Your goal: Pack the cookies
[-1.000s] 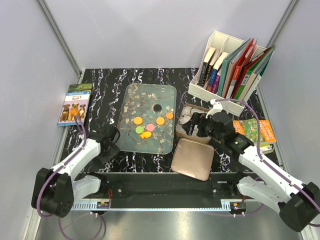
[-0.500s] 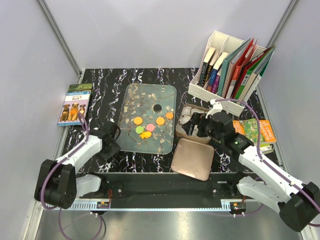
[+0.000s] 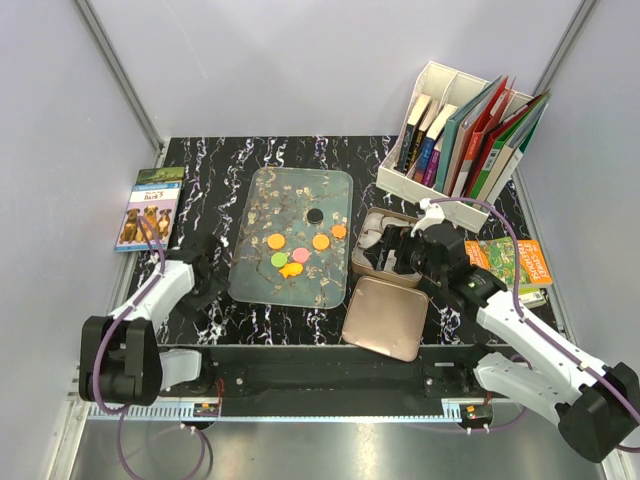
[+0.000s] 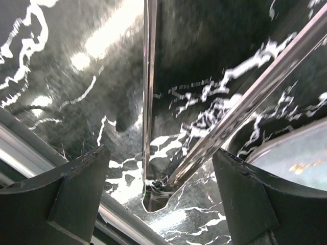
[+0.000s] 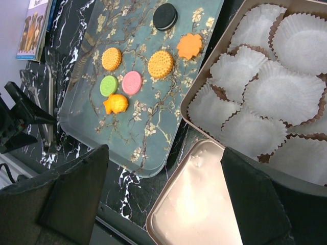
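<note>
Clearly packing has not begun. From above, all seven cookies [image 3: 301,254] lie on the tray [image 3: 290,190], while the tin [image 3: 372,218] to its right holds only paper cups. The lid [image 3: 385,317] lies nearer the arms. The left gripper [image 3: 210,275] sits low beside the tray's left edge, and the right gripper [image 3: 385,252] hangs over the tin. A dog booklet [image 3: 148,208] and the racked books [image 3: 465,140] carry lettering too small to read.

The left wrist view shows its fingers [image 4: 76,194] spread wide around the joined end of a pair of metal tongs on the table, gripping nothing.

The right wrist view shows that gripper gaping too, empty, with the cups [image 5: 286,92] vacant. I judge the next move is the left gripper closing on the tongs, then carrying a cookie into a cup with them.
</note>
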Robot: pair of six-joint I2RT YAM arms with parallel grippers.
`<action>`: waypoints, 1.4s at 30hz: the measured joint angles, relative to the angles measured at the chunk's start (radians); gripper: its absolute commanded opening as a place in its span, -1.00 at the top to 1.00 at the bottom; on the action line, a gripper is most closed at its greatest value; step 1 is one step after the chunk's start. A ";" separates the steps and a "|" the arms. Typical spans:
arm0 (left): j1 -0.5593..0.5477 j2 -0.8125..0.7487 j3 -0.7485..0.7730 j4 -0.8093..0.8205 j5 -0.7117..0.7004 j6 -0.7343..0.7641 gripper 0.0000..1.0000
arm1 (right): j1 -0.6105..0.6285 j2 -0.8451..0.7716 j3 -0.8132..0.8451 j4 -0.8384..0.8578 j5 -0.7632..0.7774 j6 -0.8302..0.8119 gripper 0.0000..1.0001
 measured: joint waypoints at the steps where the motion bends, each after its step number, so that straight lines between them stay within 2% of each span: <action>1: 0.010 0.013 0.009 0.002 -0.002 0.006 -0.65 | 0.000 0.002 0.000 0.000 0.000 0.000 -1.00; 9: 0.031 0.138 0.054 0.067 0.004 0.049 -0.63 | 0.000 0.011 0.000 0.000 0.000 0.000 -0.99; 21: 0.049 0.138 0.033 0.209 0.050 0.130 -0.60 | 0.000 0.014 0.000 0.000 0.002 0.000 -1.00; 29: 0.067 0.136 0.032 0.220 0.047 0.155 -0.74 | 0.000 0.031 0.000 0.001 0.002 0.000 -0.99; 34: 0.071 0.118 0.034 0.222 0.037 0.171 -0.75 | 0.000 0.035 0.000 0.002 0.002 0.000 -0.99; 38: 0.079 0.117 0.045 0.228 0.037 0.177 -0.54 | 0.000 0.043 0.000 0.005 0.001 0.000 -1.00; 42: 0.106 0.143 0.046 0.249 0.048 0.177 -0.15 | 0.000 0.044 0.000 0.005 0.000 0.000 -0.99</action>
